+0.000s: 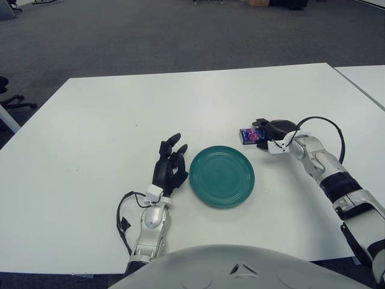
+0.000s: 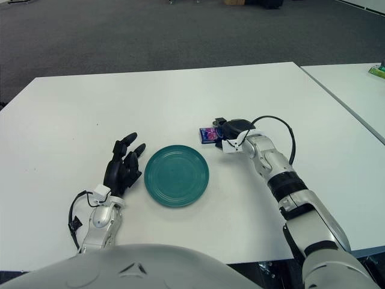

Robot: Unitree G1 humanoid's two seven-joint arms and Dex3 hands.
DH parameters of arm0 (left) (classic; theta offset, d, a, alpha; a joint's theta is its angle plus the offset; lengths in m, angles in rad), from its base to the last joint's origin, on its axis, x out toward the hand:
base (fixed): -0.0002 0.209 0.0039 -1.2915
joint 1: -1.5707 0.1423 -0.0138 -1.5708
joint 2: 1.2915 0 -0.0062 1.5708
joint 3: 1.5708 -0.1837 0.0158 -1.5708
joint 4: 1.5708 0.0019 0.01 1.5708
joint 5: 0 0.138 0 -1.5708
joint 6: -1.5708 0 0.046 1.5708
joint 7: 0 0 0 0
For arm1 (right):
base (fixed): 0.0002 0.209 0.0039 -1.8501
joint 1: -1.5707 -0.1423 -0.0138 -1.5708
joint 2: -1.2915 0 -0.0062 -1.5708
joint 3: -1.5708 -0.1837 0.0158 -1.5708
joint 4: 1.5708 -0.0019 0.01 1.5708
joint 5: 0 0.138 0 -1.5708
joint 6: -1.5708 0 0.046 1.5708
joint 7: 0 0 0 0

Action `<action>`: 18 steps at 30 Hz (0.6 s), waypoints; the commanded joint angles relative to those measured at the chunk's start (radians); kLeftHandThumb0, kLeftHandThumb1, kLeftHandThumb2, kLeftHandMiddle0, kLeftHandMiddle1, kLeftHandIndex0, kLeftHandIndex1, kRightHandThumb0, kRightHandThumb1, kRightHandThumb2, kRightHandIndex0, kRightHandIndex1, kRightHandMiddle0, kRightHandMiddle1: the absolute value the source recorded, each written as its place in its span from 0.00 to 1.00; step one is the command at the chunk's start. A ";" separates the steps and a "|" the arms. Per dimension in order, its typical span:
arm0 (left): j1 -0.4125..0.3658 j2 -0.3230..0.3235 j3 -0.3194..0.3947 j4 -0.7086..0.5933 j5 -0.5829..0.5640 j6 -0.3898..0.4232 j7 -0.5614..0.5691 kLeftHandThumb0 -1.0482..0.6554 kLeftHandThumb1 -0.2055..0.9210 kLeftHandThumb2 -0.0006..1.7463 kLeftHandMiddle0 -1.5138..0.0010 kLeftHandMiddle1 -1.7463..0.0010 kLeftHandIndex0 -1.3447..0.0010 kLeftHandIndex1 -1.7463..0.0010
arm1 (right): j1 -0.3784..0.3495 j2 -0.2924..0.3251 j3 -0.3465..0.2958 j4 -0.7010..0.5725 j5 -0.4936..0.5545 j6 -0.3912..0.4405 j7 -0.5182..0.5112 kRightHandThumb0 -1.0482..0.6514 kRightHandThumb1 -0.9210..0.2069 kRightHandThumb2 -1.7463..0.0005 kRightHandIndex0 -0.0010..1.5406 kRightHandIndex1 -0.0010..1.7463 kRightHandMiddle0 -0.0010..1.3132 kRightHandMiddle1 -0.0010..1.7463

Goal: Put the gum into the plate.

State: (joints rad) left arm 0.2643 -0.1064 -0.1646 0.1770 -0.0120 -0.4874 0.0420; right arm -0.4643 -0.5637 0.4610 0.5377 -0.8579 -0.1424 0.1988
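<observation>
A small blue and purple gum pack (image 1: 247,135) lies on the white table, just beyond the far right rim of the round teal plate (image 1: 221,176). My right hand (image 1: 272,133) is down on the pack's right end and covers that part of it; only the pack's left half shows. The plate has nothing in it. My left hand (image 1: 170,162) shows just left of the plate, fingers spread and relaxed, holding nothing.
The white table (image 1: 108,120) stretches wide to the left and far side. A second white table (image 1: 367,78) stands to the right across a narrow gap. A black cable (image 1: 328,129) loops over my right forearm. Grey carpet lies beyond.
</observation>
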 commanded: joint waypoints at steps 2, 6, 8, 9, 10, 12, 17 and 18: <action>-0.005 -0.042 -0.004 0.019 -0.024 -0.004 -0.005 0.15 1.00 0.46 0.69 0.82 0.97 0.49 | -0.029 0.007 0.047 0.067 -0.024 -0.024 0.000 0.21 0.00 0.77 0.28 0.19 0.00 0.41; -0.003 -0.044 -0.009 0.019 -0.024 -0.012 0.002 0.15 1.00 0.46 0.69 0.81 0.98 0.49 | -0.039 -0.001 0.058 0.091 -0.015 -0.060 -0.019 0.34 0.01 0.73 0.27 0.73 0.11 0.82; -0.001 -0.044 -0.009 0.018 -0.022 -0.013 0.007 0.15 1.00 0.46 0.69 0.81 0.98 0.49 | -0.030 -0.012 0.057 0.084 -0.009 -0.091 -0.046 0.38 0.06 0.66 0.33 0.89 0.17 0.93; 0.000 -0.045 -0.010 0.018 -0.022 -0.013 0.008 0.15 1.00 0.46 0.69 0.81 0.98 0.49 | -0.027 -0.015 0.057 0.084 -0.007 -0.100 -0.054 0.38 0.07 0.65 0.34 0.91 0.18 0.94; 0.001 -0.044 -0.010 0.018 -0.022 -0.013 0.008 0.15 1.00 0.46 0.70 0.81 0.98 0.49 | -0.026 -0.018 0.057 0.084 -0.006 -0.108 -0.064 0.39 0.09 0.63 0.35 0.94 0.19 0.96; 0.001 -0.044 -0.012 0.018 -0.023 -0.012 0.009 0.15 1.00 0.46 0.70 0.81 0.98 0.49 | -0.026 -0.022 0.058 0.088 -0.005 -0.123 -0.078 0.39 0.10 0.62 0.37 0.97 0.20 0.98; 0.001 -0.043 -0.010 0.022 -0.036 -0.008 0.003 0.15 1.00 0.47 0.69 0.81 0.97 0.49 | -0.035 -0.020 0.067 0.124 -0.011 -0.169 -0.141 0.40 0.11 0.60 0.42 1.00 0.21 1.00; 0.001 -0.044 -0.010 0.023 -0.038 -0.008 0.002 0.15 1.00 0.47 0.69 0.81 0.97 0.49 | -0.040 -0.015 0.071 0.138 -0.013 -0.174 -0.150 0.40 0.11 0.60 0.42 1.00 0.21 1.00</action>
State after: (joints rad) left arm 0.2630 -0.1063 -0.1744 0.1814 -0.0343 -0.4974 0.0437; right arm -0.5204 -0.5792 0.5037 0.6260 -0.8595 -0.2964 0.0587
